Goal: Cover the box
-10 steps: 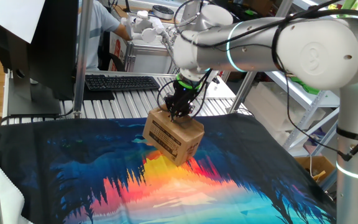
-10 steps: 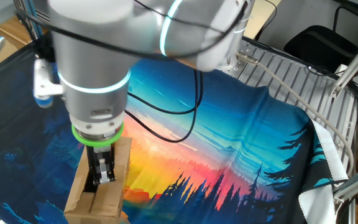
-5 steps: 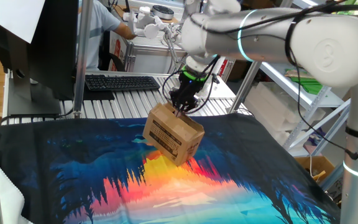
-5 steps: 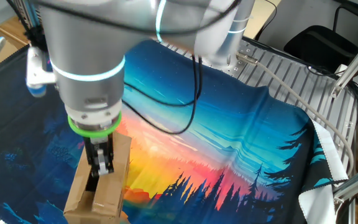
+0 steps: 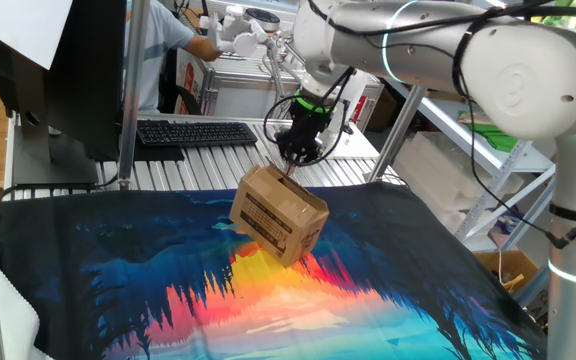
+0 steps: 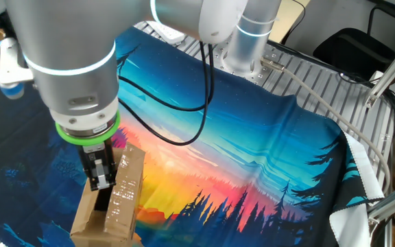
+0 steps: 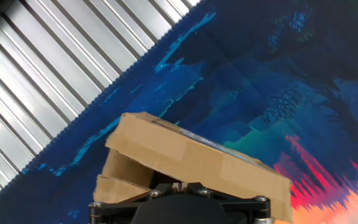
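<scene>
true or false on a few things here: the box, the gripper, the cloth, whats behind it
1. The box sits on a colourful printed cloth. True.
2. The gripper grips a flap. False: it is shut on nothing, above the box.
3. A black keyboard lies behind the cloth. True.
4. The box lies tipped on its side. False: it stands with its flaps on top.
5. The gripper points down. True.

Slatted metal table (image 5: 208, 165), colourful printed cloth (image 5: 168, 270), black keyboard (image 5: 193, 132)
</scene>
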{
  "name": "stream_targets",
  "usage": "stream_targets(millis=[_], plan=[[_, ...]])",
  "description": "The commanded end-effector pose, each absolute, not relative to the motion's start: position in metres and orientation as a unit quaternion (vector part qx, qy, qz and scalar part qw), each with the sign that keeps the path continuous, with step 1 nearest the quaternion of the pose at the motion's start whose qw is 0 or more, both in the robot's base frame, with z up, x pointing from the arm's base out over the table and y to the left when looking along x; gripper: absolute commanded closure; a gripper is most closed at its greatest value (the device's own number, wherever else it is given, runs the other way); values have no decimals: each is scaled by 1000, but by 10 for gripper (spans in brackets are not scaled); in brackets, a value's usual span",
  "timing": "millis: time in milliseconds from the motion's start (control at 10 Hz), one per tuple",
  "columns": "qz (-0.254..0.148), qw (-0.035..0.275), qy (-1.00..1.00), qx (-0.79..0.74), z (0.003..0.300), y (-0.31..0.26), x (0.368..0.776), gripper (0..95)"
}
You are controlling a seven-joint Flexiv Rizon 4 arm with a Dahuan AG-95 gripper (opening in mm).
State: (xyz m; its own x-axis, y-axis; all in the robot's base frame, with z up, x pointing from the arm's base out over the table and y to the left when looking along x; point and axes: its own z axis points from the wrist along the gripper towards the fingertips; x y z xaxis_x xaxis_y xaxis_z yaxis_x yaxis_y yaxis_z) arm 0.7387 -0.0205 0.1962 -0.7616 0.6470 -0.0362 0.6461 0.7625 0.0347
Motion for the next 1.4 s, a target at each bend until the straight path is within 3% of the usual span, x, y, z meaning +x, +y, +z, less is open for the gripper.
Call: stream_targets(millis=[100,900,1400], plan=[[7,26,940,341,195,-23,743,950],[16,43,932,359,137,-18,767,950],[17,33,933,358,141,-20,769,950]])
